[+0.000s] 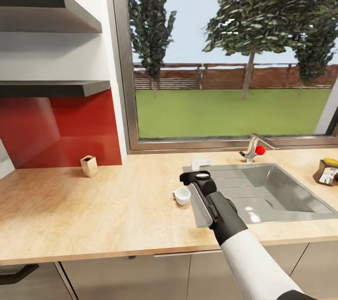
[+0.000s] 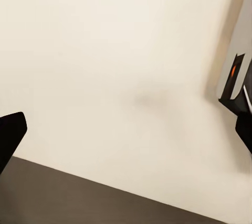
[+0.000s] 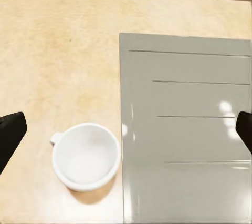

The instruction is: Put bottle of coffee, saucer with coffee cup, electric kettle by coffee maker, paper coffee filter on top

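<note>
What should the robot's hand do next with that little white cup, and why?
Probably shift the right gripper sideways toward the coffee cup, then lower it. The fingers are spread wide above the countertop, but the cup sits off-centre between them, beside the sink's drainboard, upright and untouched.

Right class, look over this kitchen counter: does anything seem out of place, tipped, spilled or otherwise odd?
Nothing is spilled or broken. The white cup stands upright on the bare countertop beside the sink's draining board, with no saucer under it. The coffee bottle stands upright right of the sink. The right gripper hangs open above the cup.
</note>
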Motion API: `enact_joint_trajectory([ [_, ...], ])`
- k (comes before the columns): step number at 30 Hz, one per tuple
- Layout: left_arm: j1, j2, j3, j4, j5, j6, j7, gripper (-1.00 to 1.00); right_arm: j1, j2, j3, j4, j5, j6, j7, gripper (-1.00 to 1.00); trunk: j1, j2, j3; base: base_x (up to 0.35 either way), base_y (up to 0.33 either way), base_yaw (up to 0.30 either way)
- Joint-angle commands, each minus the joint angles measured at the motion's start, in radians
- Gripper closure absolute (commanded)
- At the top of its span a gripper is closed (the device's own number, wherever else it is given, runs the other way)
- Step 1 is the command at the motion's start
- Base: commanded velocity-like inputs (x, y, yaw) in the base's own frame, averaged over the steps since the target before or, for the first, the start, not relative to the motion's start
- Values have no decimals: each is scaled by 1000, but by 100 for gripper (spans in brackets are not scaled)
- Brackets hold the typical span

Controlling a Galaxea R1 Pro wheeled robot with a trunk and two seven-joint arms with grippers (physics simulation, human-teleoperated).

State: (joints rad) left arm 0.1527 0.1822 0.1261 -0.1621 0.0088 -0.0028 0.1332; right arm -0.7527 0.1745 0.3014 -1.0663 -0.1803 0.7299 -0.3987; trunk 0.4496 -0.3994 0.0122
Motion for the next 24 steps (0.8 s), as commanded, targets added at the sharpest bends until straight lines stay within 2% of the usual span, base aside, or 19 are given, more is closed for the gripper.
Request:
enact_joint_trajectory([
  [1, 1, -1, 4, -2, 1, 0, 0, -100, 0, 0, -3, 3, -10, 2, -9, -100, 0, -1, 0, 1, 0, 0],
  [7, 1, -1, 4, -2, 2, 1, 0, -100, 0, 0, -29, 20, -10, 2, -9, -100, 0, -1, 0, 89, 0, 0],
  [13, 1, -2, 4, -2, 2, 1, 0, -100, 0, 0, -32, 47, -10, 2, -8, -100, 0, -1, 0, 175, 0, 0],
  [24, 1, -3, 6, -2, 2, 1, 0, -100, 0, 0, -34, 75, -10, 2, -8, -100, 0, -1, 0, 25, 0, 0],
])
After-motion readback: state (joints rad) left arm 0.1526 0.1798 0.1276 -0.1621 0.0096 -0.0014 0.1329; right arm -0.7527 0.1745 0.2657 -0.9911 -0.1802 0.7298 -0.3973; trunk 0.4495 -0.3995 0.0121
